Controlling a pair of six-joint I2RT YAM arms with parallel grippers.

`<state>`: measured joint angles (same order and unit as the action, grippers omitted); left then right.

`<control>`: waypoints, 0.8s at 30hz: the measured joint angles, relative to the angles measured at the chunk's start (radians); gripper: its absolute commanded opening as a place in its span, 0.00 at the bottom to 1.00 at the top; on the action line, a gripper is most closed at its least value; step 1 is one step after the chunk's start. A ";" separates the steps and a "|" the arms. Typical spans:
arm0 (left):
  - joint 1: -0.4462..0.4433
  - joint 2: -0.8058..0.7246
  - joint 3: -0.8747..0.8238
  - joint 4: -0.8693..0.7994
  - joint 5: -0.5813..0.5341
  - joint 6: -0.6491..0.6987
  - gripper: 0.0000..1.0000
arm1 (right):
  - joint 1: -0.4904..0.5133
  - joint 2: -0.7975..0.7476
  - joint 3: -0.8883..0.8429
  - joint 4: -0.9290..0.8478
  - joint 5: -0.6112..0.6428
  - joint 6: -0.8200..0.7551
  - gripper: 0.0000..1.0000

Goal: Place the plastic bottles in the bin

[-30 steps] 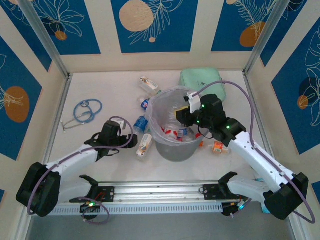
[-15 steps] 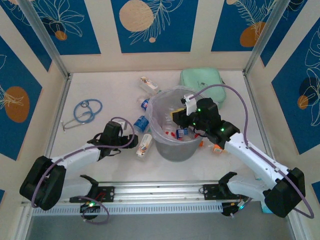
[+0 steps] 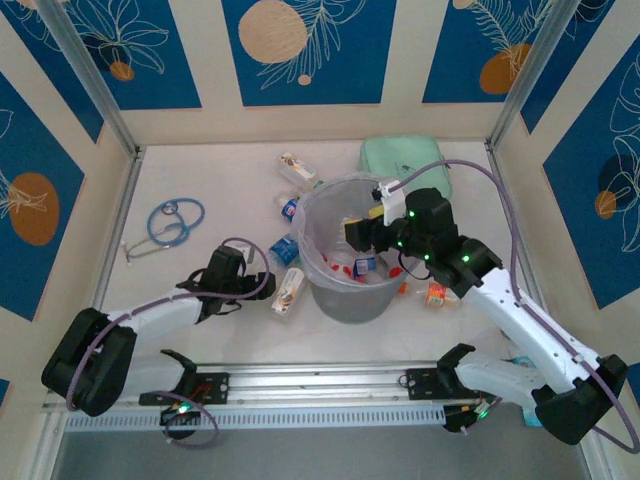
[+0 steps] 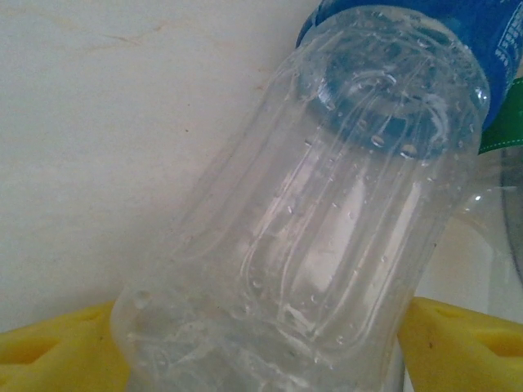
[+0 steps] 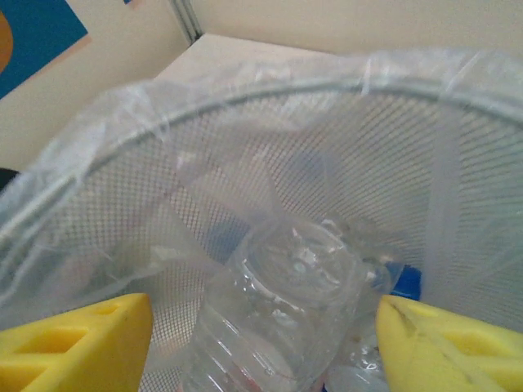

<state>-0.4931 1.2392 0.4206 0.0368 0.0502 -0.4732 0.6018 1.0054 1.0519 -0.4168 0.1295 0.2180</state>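
My right claw (image 5: pixel 263 331) hangs over the mouth of the bin (image 3: pixel 345 302) with its yellow pads (image 5: pixel 82 343) spread wide. A clear bottle (image 5: pixel 286 327) sits between them, down inside the mesh wall and its clear liner bag (image 5: pixel 122 139). There is a gap on the bottle's left side, so this claw has hold of nothing. From overhead I can see more bottles with red and blue labels (image 3: pixel 352 266) lying in the bottom of the bin. My left claw (image 4: pixel 261 347) is low on the bench (image 3: pixel 200 180), just left of the bin. Its pads are also wide apart, on either side of a blue-labelled bottle (image 4: pixel 343 212) that lies with its base toward the wrist camera. The pads sit right at the bottle's sides, and I cannot tell whether they are pressing on it. Other bottles lie on the bench: a white-tan one (image 3: pixel 288 290) near the left claw, two behind the bin (image 3: pixel 298 170), and an orange-labelled one (image 3: pixel 437 293) on the bin's right.
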 measured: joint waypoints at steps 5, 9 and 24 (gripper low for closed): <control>0.000 -0.033 -0.004 -0.019 -0.019 0.000 0.75 | -0.002 -0.016 0.093 -0.048 0.018 -0.017 0.71; 0.000 -0.083 -0.005 -0.079 -0.060 0.010 0.67 | -0.006 -0.065 0.125 -0.044 0.045 -0.013 0.71; 0.000 -0.237 0.036 -0.309 -0.143 0.011 0.43 | -0.105 -0.113 0.140 0.009 0.123 0.326 0.71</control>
<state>-0.4931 1.0019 0.4564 -0.2726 -0.0929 -0.4625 0.4965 0.8925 1.1923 -0.4080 0.2523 0.5438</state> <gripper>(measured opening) 0.549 0.709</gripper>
